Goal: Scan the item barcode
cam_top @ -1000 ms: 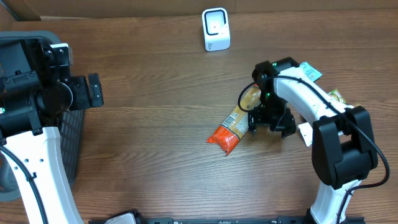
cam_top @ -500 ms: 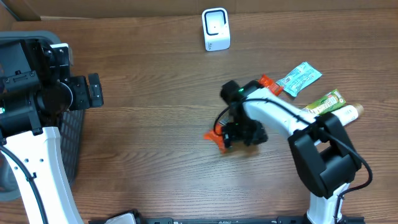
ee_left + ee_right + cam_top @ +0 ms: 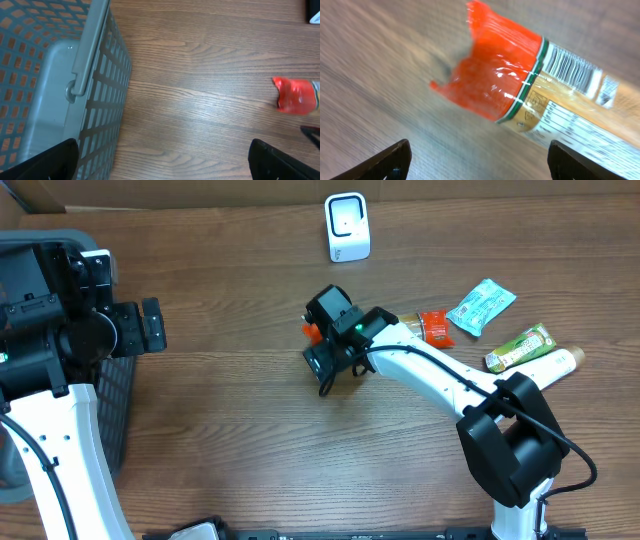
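The item is a packet with red ends (image 3: 492, 85), a tan body and a barcode (image 3: 572, 67). In the right wrist view it sits just ahead of my right gripper (image 3: 477, 160), which is open with only blurred wood between its fingertips. From overhead its red ends show on either side of the right gripper (image 3: 328, 365); the arm hides the middle. The white scanner (image 3: 347, 227) stands at the back of the table. My left gripper (image 3: 150, 325) is open at the far left, beside the basket, and its view catches one of the packet's red ends (image 3: 295, 95).
A grey mesh basket (image 3: 75, 75) stands at the table's left edge (image 3: 112, 410). Loose items lie at the right: a teal sachet (image 3: 482, 306), a green packet (image 3: 520, 347) and a cream tube (image 3: 555, 365).
My right arm has swept left and toward the back across the table, and the red-ended packet has moved with it. Items it had covered now show. The left arm has not moved.
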### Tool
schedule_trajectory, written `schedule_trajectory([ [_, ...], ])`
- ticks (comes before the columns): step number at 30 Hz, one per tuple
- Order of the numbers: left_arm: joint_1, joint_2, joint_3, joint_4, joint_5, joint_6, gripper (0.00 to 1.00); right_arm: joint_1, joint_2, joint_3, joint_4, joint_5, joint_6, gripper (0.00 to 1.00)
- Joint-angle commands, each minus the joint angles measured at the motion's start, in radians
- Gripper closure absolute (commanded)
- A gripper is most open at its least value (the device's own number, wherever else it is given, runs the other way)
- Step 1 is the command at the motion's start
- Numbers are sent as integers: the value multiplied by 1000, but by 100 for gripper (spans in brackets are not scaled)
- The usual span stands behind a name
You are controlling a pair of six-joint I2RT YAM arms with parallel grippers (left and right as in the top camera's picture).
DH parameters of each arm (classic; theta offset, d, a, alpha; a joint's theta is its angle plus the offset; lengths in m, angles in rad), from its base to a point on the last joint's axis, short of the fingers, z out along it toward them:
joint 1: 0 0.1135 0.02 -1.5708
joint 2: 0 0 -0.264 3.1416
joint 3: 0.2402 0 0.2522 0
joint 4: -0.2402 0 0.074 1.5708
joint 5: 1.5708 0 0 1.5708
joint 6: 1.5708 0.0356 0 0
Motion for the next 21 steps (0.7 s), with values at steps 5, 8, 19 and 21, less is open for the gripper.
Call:
schedule_trajectory([
  [5,-2,0,8,0,-3,16,0,-26,-9,146,-64,185,-159,6],
  [8,-2,0,8,0,-3,16,0,-83,-8,143,-65,197,-278,4],
  [19,-2,0,8,0,-3,16,1,-475,81,138,-135,-368,-674,2],
  [21,-2,0,8,0,-3,16,1,-518,96,137,-135,-411,-735,3],
])
